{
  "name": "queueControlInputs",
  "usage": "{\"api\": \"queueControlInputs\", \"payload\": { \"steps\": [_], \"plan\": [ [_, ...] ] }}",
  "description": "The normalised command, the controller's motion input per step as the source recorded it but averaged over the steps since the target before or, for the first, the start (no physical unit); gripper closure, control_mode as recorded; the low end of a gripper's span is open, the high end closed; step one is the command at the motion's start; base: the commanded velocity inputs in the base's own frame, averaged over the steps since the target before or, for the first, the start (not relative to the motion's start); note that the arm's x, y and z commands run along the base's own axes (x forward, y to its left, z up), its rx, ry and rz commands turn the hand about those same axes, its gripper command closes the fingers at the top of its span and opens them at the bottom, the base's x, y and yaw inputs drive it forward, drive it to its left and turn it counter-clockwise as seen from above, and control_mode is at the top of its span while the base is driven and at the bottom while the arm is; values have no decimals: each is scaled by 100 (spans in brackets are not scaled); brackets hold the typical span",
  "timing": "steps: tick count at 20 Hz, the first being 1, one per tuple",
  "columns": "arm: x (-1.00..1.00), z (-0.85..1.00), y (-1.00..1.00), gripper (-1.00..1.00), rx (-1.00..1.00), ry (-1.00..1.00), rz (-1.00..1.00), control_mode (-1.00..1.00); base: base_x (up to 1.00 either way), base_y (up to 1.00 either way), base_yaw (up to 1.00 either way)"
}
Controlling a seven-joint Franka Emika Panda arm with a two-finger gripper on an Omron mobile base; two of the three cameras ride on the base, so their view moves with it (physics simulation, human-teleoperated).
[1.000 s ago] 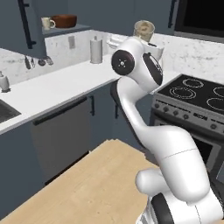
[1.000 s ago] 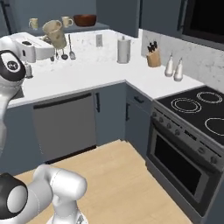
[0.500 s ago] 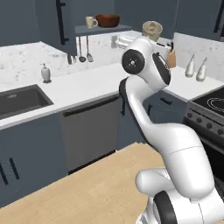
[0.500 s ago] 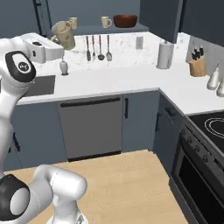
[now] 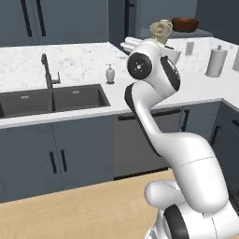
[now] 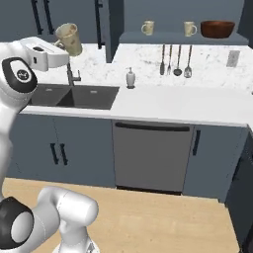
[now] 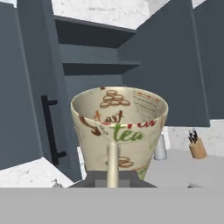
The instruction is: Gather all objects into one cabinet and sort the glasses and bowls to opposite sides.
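While the arm is standing tall over pale wood flooring, the claw (image 6: 63, 45) is gripping a cream patterned cup (image 6: 69, 39), holding it high above the sink (image 6: 74, 96) at about ten o'clock in the right base view. Seen from the left base view, the same cup (image 5: 161, 30) is sitting at the top of the arm near one o'clock. Through the hand view the cup (image 7: 119, 127) is showing its open mouth and brown and green lettering, with dark cabinet doors and a black bar handle (image 7: 50, 129) behind it. A white marbled table (image 6: 188, 104) is running along the wall, carrying a white soap dispenser (image 6: 130, 78) beside the sink. Above it, at one o'clock in the right base view, a dark slate-blue shelf (image 6: 178, 38) is bearing two cream cups (image 6: 147, 27) (image 6: 190, 28) and, at its right end, a reddish-brown bowl (image 6: 217, 28). Four utensils (image 6: 175, 62) are hanging under the shelf, and a dishwasher front (image 6: 150, 155) is sitting below the table.
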Motion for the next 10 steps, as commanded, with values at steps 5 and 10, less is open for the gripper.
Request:
{"api": "queueControlInputs", "payload": {
  "steps": [5, 10],
  "plan": [
    [0, 0, 0, 100, 0, 0, 0, 100, 62, -63, 35],
    [0, 0, 0, 100, 0, 0, 0, 100, 49, -97, 13]
  ]
}}
